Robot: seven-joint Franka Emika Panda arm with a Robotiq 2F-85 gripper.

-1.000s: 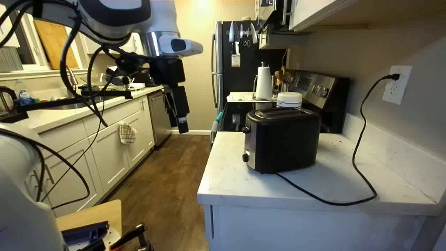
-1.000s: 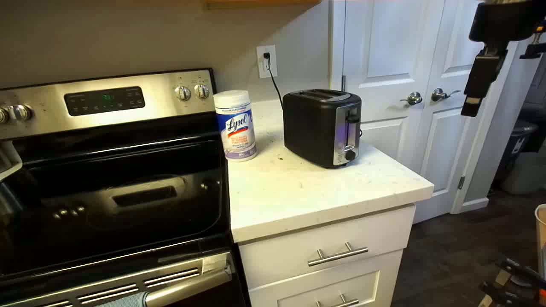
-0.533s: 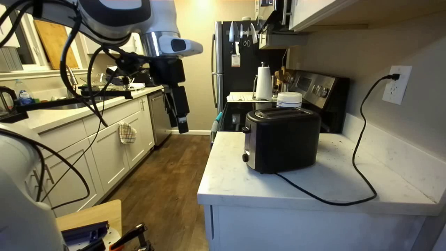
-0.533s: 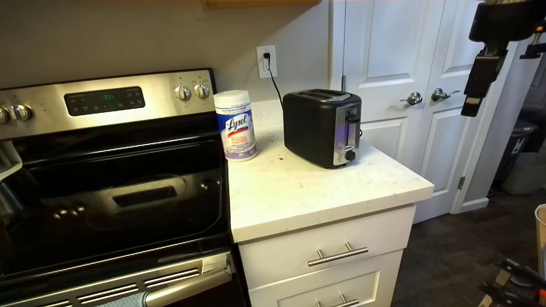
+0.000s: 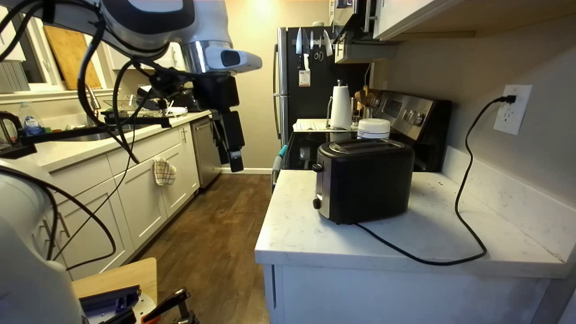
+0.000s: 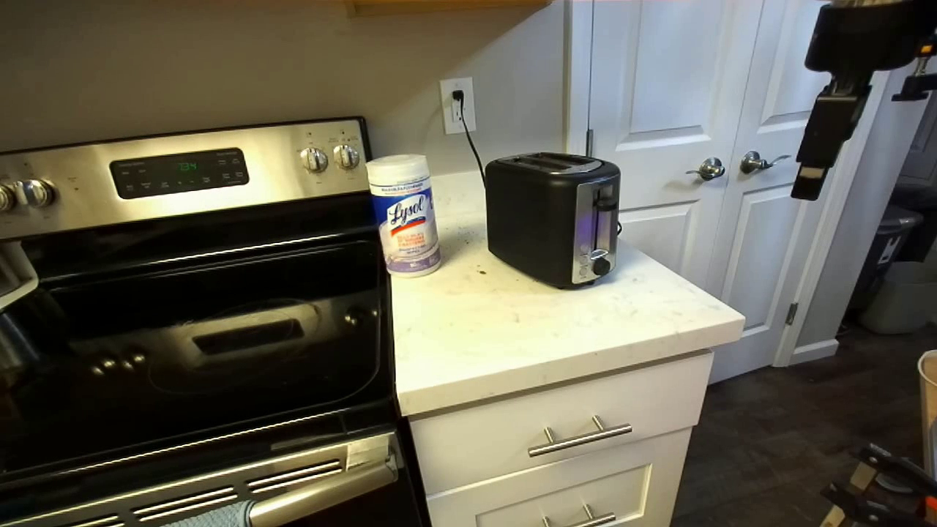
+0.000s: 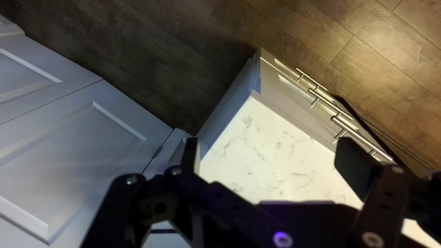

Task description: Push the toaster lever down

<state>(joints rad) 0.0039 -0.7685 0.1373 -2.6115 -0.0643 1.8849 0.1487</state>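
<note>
The black toaster [image 5: 366, 180] stands upright on the white counter; it also shows in an exterior view [image 6: 542, 216]. Its lever [image 6: 607, 206] is a small dark tab high in the slot of the silver end face; it sticks out in an exterior view [image 5: 317, 168]. A round dark knob [image 6: 601, 266] sits below it. My gripper [image 5: 230, 161] hangs pointing down, apart from the toaster, off its lever end and at about lever height in that view. In the wrist view my gripper [image 7: 270, 156] is open, with nothing between its fingers [image 7: 355, 165]. The toaster cannot be made out there.
A Lysol wipes canister [image 6: 404, 216] stands between toaster and stove [image 6: 219, 329]. The power cord [image 5: 468, 180] runs from the toaster to the wall outlet [image 5: 513, 109]. An upper cabinet [image 5: 427, 22] overhangs the counter [image 5: 297, 234]. Drawer handles [image 6: 580, 439] stick out below the counter.
</note>
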